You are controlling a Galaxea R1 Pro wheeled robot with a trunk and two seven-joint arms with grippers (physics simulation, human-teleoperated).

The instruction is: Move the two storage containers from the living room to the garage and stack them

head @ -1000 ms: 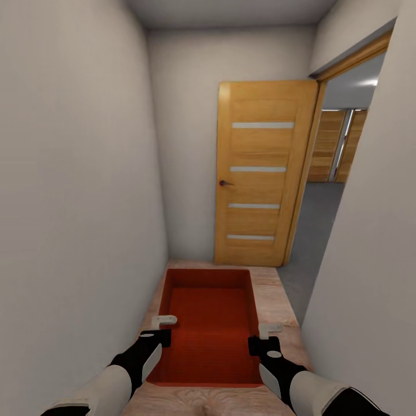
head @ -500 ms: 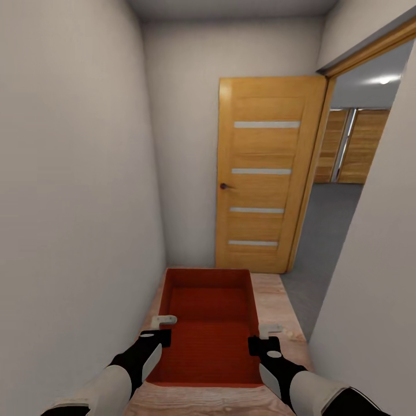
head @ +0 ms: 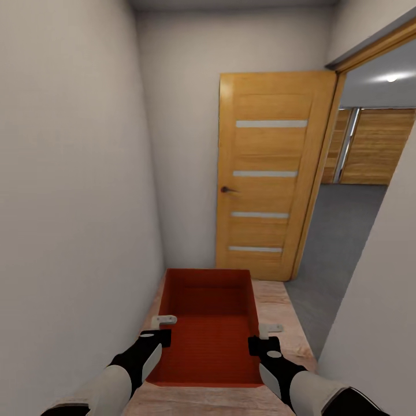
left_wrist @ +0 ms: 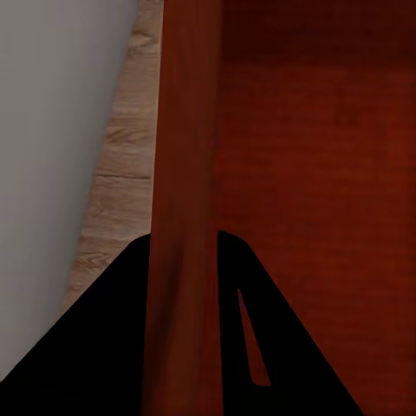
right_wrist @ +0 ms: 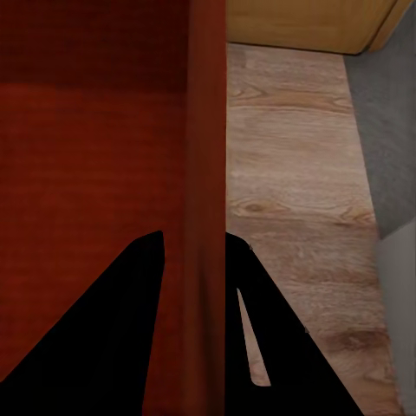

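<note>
Narrow pale-walled hallway (head: 75,173), light wood plank flooring (head: 283,315), open wooden door (head: 268,173) — four frosted slats, dark handle (head: 226,189)

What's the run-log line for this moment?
place: hallway, wood floor | carried: storage container | left gripper: clamped on left wall | right gripper: clamped on right wall | ahead: open door, grey floor beyond

No readable text, labels, numbers, signs
</note>
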